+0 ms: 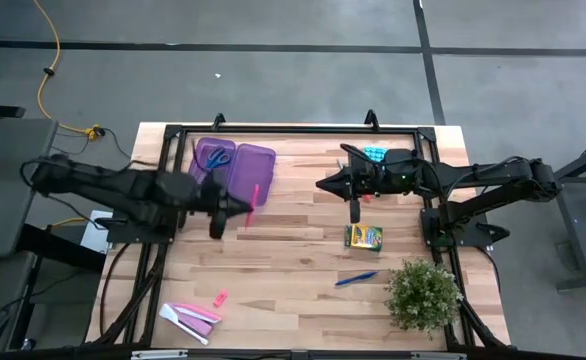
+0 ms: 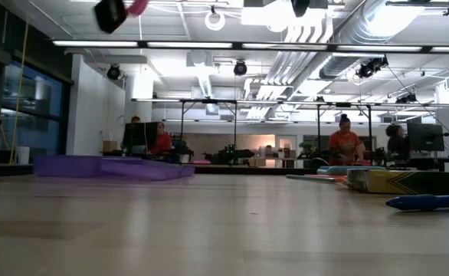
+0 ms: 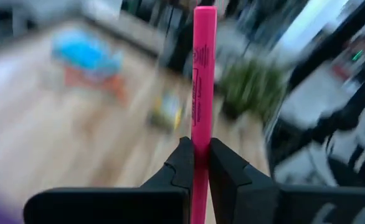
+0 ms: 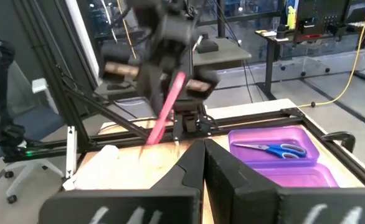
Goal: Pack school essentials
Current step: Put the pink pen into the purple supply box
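Left pincer (image 1: 245, 211), one pink marker (image 1: 253, 197) clamped.

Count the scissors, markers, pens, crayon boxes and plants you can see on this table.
Scissors: 1, in the purple case
Marker: 1, pink, held in the left gripper
Pen: 1, blue
Crayon box: 1
Plant: 1
Total: 5

No text, label or number can be read anywhere. Dark print runs along the barrel of the pink marker (image 3: 203, 74), toward twelve o'clock from the fingers pinching it, but it is too blurred to make out. The yellow-green crayon box (image 1: 363, 237) bears printed graphics, too small to read
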`<action>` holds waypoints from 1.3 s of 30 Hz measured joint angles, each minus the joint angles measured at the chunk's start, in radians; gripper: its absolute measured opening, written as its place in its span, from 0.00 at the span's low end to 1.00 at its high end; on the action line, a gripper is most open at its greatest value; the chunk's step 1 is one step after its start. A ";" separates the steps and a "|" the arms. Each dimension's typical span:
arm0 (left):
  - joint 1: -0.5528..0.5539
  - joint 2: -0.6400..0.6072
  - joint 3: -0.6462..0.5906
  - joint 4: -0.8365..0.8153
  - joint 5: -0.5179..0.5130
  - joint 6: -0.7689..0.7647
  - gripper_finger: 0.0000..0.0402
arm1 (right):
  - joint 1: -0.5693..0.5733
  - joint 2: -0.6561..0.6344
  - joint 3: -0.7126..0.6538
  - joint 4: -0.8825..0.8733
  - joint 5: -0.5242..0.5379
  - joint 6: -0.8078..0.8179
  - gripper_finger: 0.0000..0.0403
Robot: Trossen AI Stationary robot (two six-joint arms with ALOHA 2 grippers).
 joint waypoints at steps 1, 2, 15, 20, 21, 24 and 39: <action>0.028 -0.003 0.001 0.051 0.019 0.043 0.03 | 0.000 0.000 0.000 0.001 -0.003 0.005 0.00; 0.056 -0.007 0.001 0.088 0.036 0.086 0.03 | 0.000 0.000 0.000 0.004 -0.009 0.008 0.00; 0.155 0.025 0.000 0.300 0.088 0.361 0.03 | 0.001 0.000 0.000 0.048 -0.055 0.015 0.00; 0.154 0.032 0.000 0.302 0.090 0.346 0.03 | 0.001 0.000 0.000 0.048 -0.055 0.007 0.00; 0.154 0.032 0.000 0.302 0.090 0.346 0.03 | 0.001 0.000 0.000 0.048 -0.055 0.006 0.00; 0.154 0.032 0.000 0.303 0.090 0.346 0.03 | 0.001 0.000 0.000 0.048 -0.055 0.006 0.00; 0.449 0.063 0.195 -0.251 -0.122 0.373 0.03 | 0.001 0.000 0.000 0.046 -0.056 0.006 0.00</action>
